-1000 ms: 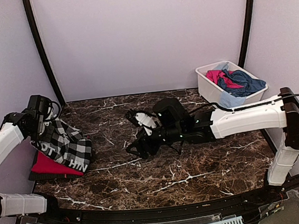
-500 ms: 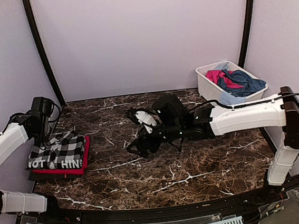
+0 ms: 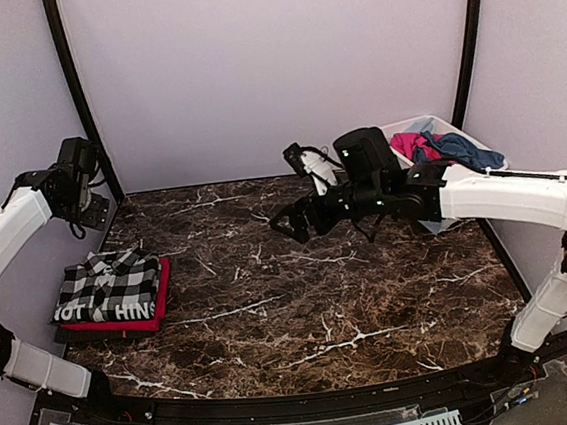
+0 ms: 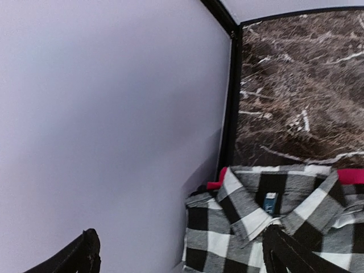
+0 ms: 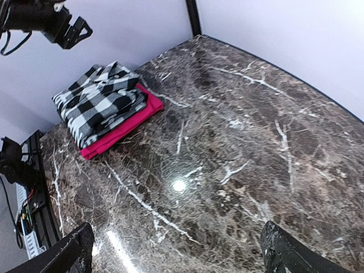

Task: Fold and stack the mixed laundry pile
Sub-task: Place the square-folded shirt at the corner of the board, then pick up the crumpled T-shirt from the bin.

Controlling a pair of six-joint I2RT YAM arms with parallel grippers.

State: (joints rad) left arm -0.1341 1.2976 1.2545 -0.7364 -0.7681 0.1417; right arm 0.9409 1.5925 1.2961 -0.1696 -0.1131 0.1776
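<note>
A folded black-and-white checked garment (image 3: 110, 287) with white lettering lies on a folded red tee (image 3: 160, 303) at the table's left side, seen again as the checked garment (image 4: 267, 224) and the red tee (image 5: 132, 120). My left gripper (image 3: 91, 203) hangs open above and behind this stack by the left wall, holding nothing. My right gripper (image 3: 287, 224) is open and empty, raised over the table's back middle. The rest of the laundry pile, pink (image 3: 408, 144) and blue (image 3: 460, 151) pieces, lies in the tub.
The white plastic tub (image 3: 390, 167) stands at the back right corner, partly behind my right arm. Black frame posts (image 3: 76, 92) rise at both back corners. The brown marble table (image 3: 303, 311) has a black rail along its front edge.
My left gripper opened, let the checked garment settle on the red tee, and rose toward the back wall. My right gripper opened wider and lifted back and right, toward the tub.
</note>
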